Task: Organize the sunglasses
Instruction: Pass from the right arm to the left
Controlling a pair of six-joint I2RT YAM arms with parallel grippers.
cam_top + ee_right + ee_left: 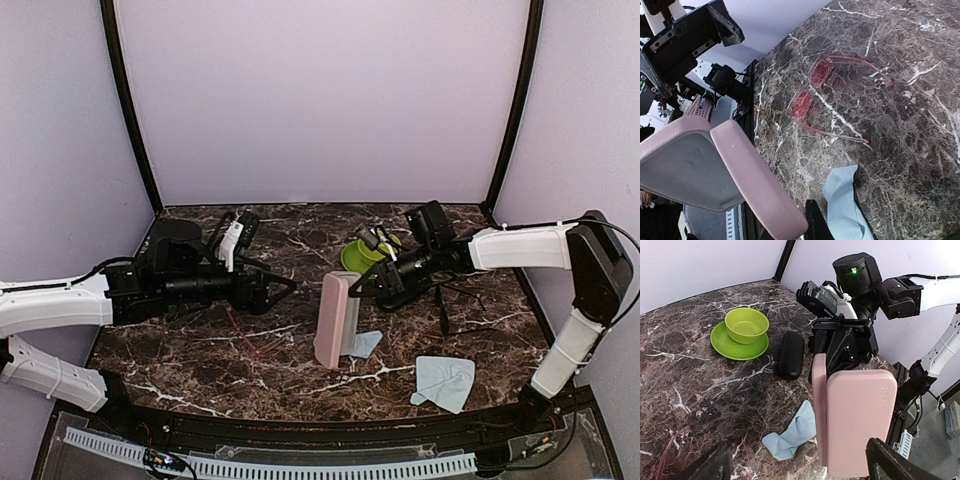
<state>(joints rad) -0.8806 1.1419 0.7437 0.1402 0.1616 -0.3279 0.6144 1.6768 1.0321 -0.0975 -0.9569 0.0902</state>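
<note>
My left gripper (pixel 281 288) is wide open and holds nothing. My right gripper (pixel 361 284) pinches the open pink rectangular case (pixel 335 320). The thin red-pink sunglasses (pixel 810 95) lie flat on the dark marble table (pixel 200 372) near it.

- Pink glasses case (pixel 715 170) hogs the lower left, hinged open in a V, pale grey lining showing inside.
- Red-pink sunglasses (pixel 812 87) lie flat on the dark marble worktop (pixel 910 150), arms unfolded, well apart from the case.
- Light blue cloth (pixel 842 200) sits crumpled at the bottom edge, near the case.
</note>
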